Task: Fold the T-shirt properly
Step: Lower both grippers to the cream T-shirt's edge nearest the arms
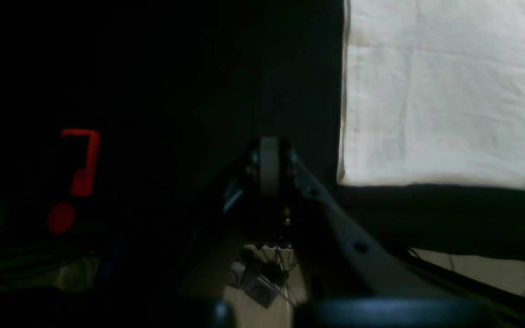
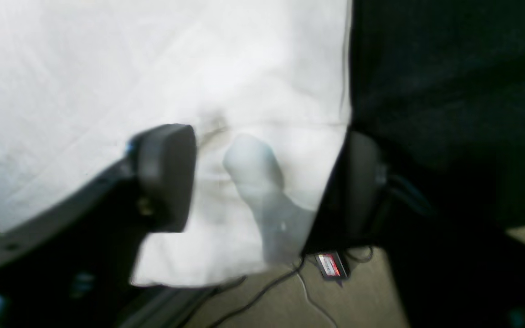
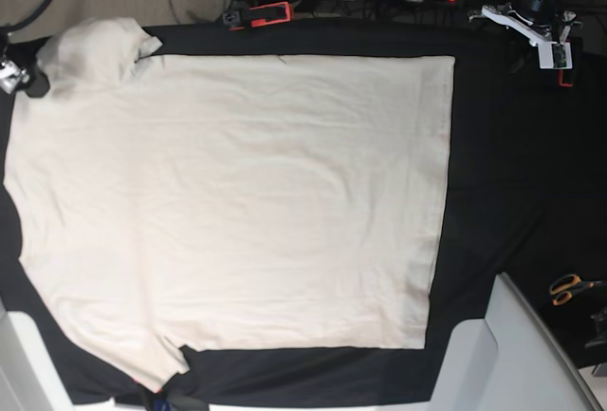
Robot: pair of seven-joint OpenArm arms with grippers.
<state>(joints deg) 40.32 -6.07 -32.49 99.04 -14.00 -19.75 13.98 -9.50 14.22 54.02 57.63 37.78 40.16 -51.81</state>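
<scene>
The T-shirt [image 3: 237,202] is spread flat on the black tablecloth [image 3: 503,193], and most of the table is covered by it. In the base view, the straight bottom hem is seen on the right side, and a short sleeve [image 3: 95,46] is seen at the top left. Another sleeve is seen at the bottom left, near the table edge. A few soft wrinkles are seen in the cloth, and no fold is seen in it.

In the right wrist view, the right gripper [image 2: 262,182] is seen over a corner of the T-shirt [image 2: 107,68], close to the table edge. Its two dark fingers [image 2: 167,177] are held apart, with pale cloth seen between them. One finger is over the shirt and the other is at the shirt's edge, by the black cloth. The picture is blurred, so it cannot be told if the cloth is touched or pinched.

In the left wrist view, the left gripper [image 1: 269,166] is seen squeezed closed, with nothing in it. It is over the dark cloth, just beside a corner of the T-shirt [image 1: 449,91]. A red clamp [image 1: 82,161] is seen in the dark on the left.

Orange scissors [image 3: 572,288] are seen at the right side of the base view.
</scene>
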